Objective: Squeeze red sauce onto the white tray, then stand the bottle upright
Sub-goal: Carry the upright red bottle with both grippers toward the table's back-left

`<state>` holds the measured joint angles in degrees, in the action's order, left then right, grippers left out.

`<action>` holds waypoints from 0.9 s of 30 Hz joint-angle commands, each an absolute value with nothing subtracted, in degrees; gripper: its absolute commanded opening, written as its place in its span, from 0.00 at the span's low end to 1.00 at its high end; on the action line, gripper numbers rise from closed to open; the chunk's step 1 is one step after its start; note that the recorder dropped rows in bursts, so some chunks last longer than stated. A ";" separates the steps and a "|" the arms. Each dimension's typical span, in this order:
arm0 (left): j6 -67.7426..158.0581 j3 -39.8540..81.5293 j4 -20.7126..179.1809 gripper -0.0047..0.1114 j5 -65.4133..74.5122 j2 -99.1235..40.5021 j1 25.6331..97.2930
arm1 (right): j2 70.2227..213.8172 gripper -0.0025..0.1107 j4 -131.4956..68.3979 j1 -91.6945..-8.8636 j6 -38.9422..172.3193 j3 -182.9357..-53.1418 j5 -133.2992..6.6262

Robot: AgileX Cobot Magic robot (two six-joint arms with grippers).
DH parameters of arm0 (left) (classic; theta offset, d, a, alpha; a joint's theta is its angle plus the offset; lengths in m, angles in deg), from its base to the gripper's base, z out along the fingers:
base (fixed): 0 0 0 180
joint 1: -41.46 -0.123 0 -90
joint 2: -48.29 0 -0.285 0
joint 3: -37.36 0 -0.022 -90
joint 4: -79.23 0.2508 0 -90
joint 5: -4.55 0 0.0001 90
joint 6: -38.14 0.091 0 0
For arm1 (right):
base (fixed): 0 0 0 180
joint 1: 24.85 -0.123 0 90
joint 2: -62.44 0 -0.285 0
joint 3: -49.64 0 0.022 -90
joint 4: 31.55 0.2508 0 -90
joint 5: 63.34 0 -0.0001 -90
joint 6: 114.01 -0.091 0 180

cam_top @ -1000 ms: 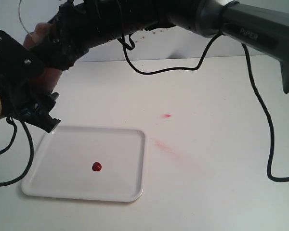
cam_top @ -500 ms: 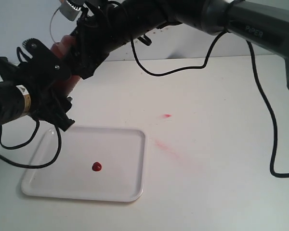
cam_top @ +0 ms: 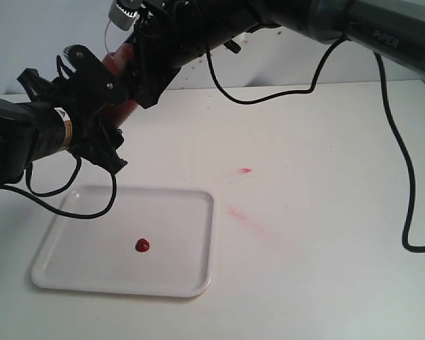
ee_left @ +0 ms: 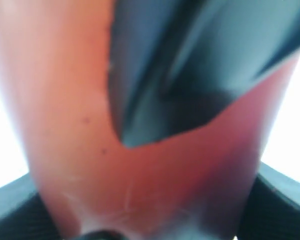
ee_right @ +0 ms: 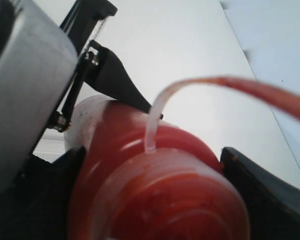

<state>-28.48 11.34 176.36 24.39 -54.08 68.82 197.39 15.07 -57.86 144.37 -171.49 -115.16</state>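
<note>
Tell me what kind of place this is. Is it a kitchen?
Probably a robot lab's test bench, not a kitchen. The left arm and right arm, trailing loose cables, hold one bottle above a plain white table, where a white tray carries a blob of red sauce.

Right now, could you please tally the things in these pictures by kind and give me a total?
white tray: 1
red sauce blob, on the tray: 1
bottle, held off the table: 1
grippers, the left gripper and the right gripper, both on the bottle: 2
Total: 5
</note>
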 commanded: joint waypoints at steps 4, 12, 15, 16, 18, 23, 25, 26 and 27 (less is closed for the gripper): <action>-29.79 15.00 179.18 0.04 26.01 -53.04 69.40 | 198.57 0.02 13.45 -61.29 147.71 -170.27 -124.96; -30.15 15.11 179.18 0.04 26.01 -53.04 69.40 | 198.38 0.23 16.70 -61.29 147.71 -172.27 -124.08; -30.77 15.11 179.18 0.04 27.60 -53.04 69.40 | 198.38 0.33 18.27 -61.29 147.71 -173.42 -124.08; -30.77 15.11 179.18 0.04 27.98 -53.04 69.40 | 198.38 0.37 18.65 -61.29 147.71 -173.61 -123.95; -31.54 15.11 179.18 0.04 28.22 -53.04 69.40 | 198.38 0.49 20.46 -61.29 146.66 -173.86 -123.75; -35.83 15.11 179.18 0.04 26.11 -53.04 68.52 | 198.03 0.77 23.01 -61.29 146.01 -173.86 -123.24; -37.98 15.11 179.18 0.04 22.90 -53.04 66.91 | 197.01 0.77 23.01 -61.01 143.71 -173.86 -122.38; -38.76 15.11 179.18 0.04 21.29 -53.04 65.88 | 196.23 0.76 23.14 -60.74 143.40 -173.86 -122.11; -39.39 15.11 179.18 0.04 20.17 -53.04 65.09 | 195.43 0.75 23.63 -60.23 143.26 -173.86 -122.08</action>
<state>-35.29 12.27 177.43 23.04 -53.88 66.73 197.35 18.30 -57.49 144.04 -174.20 -111.44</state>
